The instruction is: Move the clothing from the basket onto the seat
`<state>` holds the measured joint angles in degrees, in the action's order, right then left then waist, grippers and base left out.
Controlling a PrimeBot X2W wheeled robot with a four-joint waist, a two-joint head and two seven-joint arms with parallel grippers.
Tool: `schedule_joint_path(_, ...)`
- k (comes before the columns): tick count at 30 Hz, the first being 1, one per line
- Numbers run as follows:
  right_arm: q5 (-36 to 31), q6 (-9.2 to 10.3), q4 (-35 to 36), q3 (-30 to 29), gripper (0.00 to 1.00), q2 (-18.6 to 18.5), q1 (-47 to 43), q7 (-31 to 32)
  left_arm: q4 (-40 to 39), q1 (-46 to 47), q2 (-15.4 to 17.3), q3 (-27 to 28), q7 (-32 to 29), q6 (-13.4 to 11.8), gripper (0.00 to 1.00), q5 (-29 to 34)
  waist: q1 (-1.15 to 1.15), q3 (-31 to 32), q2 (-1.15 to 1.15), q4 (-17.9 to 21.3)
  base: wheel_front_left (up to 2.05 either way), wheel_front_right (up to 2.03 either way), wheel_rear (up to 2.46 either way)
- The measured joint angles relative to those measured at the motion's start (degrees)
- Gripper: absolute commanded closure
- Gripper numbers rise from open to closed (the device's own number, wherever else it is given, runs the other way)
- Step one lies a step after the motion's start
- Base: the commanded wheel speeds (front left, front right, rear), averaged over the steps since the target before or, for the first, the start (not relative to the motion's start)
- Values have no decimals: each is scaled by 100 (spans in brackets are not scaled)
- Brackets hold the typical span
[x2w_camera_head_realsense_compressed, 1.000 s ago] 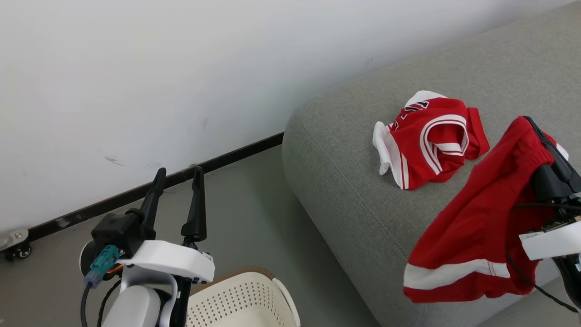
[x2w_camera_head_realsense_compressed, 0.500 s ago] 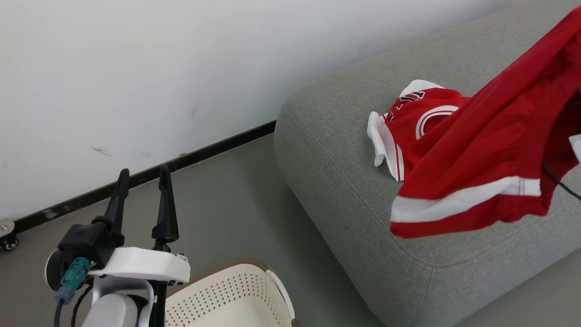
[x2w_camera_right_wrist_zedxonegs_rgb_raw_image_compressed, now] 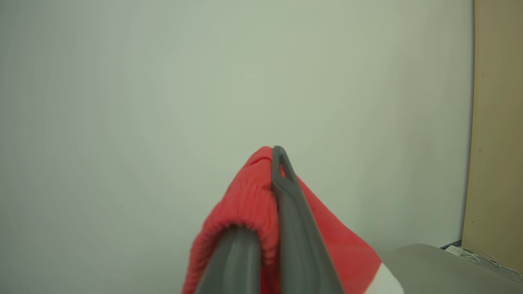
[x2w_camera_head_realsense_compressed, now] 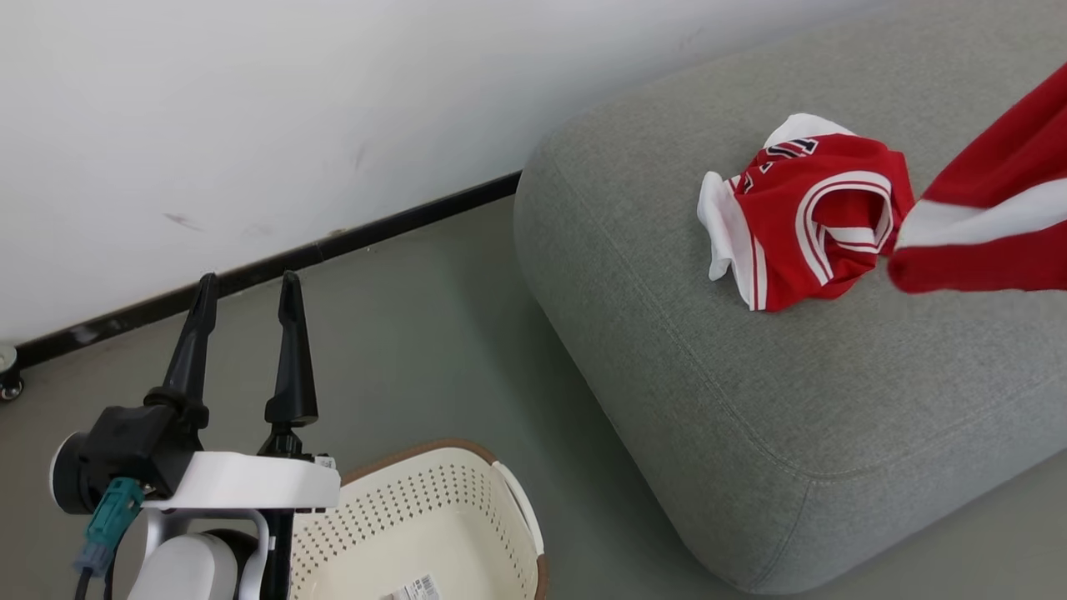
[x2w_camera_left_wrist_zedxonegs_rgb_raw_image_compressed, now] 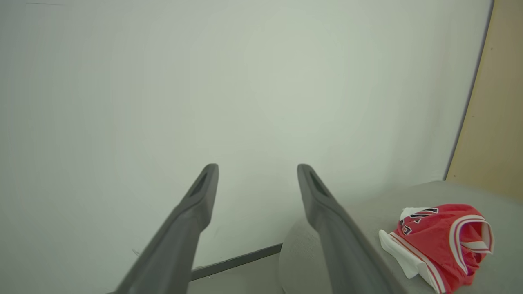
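The right pincer [x2w_camera_right_wrist_zedxonegs_rgb_raw_image_compressed: 270, 171] was clamped on a bright red white-striped soft garment [x2w_camera_head_realsense_compressed: 992, 225] hanging over the light grey woven cushion seat [x2w_camera_head_realsense_compressed: 750, 400], just right of the lettered red-and-white garment [x2w_camera_head_realsense_compressed: 821, 217] lying toward its far edge. The drop spot seemingly lay directly below. The left pincer [x2w_camera_head_realsense_compressed: 246, 287] gaped empty.
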<state>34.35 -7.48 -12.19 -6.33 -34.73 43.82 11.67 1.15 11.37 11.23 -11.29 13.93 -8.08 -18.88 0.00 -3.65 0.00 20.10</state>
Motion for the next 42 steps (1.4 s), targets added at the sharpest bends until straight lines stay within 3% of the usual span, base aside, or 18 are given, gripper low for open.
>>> schedule_joint_path(6,-107,0,-377,-36,100,-336,355,119,-264,1,144,-10,-138,-52,0,124,0,-237,0,-93,0,0,0)
schedule_joint_path(14,-181,0,-676,271,100,-490,580,129,-590,29,310,3,-339,-76,0,216,0,-582,0,-220,0,0,0)
schedule_joint_path(32,-56,-1,-1568,346,100,-420,582,-338,-1228,220,635,-37,-839,-100,0,476,0,-1353,0,-520,0,0,0)
schedule_joint_path(42,-325,-1,-2119,568,100,-352,584,-725,-1478,456,734,-132,-1140,-69,0,594,0,-1842,0,-667,0,0,0)
